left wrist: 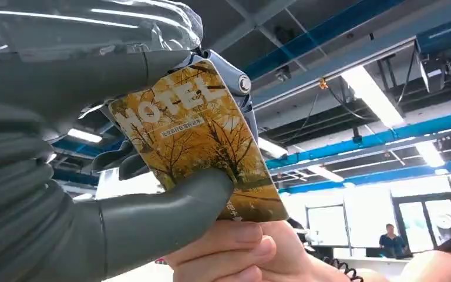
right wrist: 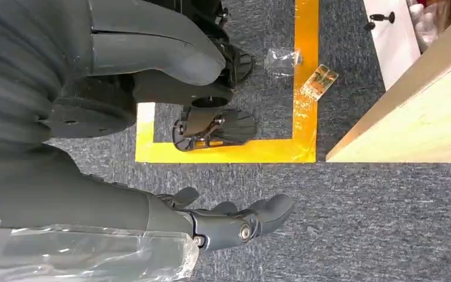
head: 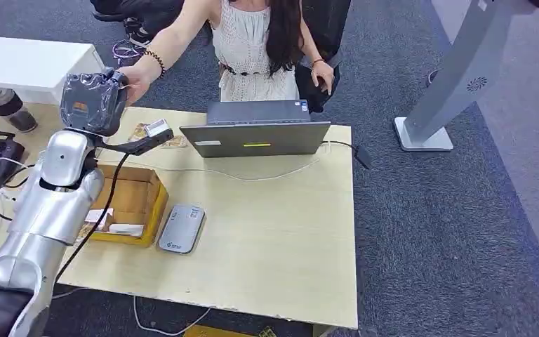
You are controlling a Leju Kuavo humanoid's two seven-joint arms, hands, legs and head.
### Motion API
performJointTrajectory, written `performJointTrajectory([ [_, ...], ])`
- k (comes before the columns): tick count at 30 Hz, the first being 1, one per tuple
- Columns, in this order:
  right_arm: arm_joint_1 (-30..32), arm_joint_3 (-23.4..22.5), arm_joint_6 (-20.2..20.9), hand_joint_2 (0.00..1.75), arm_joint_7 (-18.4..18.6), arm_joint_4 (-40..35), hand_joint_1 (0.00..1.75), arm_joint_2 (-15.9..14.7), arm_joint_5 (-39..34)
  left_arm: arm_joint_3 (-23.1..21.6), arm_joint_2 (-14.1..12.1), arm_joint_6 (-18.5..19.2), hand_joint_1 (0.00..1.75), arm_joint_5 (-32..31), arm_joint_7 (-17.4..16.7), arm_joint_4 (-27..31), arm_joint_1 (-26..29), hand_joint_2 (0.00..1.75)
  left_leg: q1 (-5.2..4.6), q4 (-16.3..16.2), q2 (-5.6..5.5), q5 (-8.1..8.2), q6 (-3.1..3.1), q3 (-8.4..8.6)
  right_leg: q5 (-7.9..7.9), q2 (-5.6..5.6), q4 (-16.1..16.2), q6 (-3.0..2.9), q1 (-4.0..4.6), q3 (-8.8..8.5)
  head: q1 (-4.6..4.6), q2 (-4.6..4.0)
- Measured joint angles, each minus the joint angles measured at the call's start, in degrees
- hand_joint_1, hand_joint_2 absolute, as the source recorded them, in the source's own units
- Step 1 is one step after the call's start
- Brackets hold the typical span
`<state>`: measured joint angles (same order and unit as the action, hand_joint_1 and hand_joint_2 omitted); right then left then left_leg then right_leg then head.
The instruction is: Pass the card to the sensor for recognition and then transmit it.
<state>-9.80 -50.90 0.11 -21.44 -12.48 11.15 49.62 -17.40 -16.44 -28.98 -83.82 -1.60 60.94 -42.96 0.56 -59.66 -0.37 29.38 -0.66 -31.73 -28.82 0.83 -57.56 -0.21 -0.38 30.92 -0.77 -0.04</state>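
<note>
A: Reaching up and forward over the table's [head: 267, 232] far left corner, the robot's left hand [head: 92, 102] meets a person's hand [head: 137, 81] stretched toward it from the far side.

B: What is the left hand grasping?

A: A yellow card [left wrist: 197, 141] printed "HOTEL" with autumn trees. In the left wrist view the thick grey thumb [left wrist: 170, 214] presses it from one side, darker fingers behind it. The person's fingers [left wrist: 223, 249] touch the card's lower edge, just beside the thumb.

B: And the right hand?

A: The right hand [right wrist: 182, 135] hangs beside the table over grey carpet, fingers loosely apart, holding nothing.

B: What else is on the table?

A: A grey card sensor [head: 182, 228] lies flat near the middle, just beside a cardboard box [head: 130, 203]. A laptop [head: 256, 130] stands at the far edge, in front of the seated person.
</note>
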Motion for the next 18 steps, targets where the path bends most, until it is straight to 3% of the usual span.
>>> performJointTrajectory([
  [18, -0.04, 0.85, 0.04, 1.75, 0.15, 0.02, 0.00, 0.26, -0.28, 0.00, 0.09, 1.07, 1.75, -1.88, -1.03, -3.28, -4.01, 1.75, 0.00, 0.00, 0.03, 0.00, -0.01, -0.01, 0.00, 0.07, 0.00, 0.00, 0.00, 0.05, 0.00, 0.00],
])
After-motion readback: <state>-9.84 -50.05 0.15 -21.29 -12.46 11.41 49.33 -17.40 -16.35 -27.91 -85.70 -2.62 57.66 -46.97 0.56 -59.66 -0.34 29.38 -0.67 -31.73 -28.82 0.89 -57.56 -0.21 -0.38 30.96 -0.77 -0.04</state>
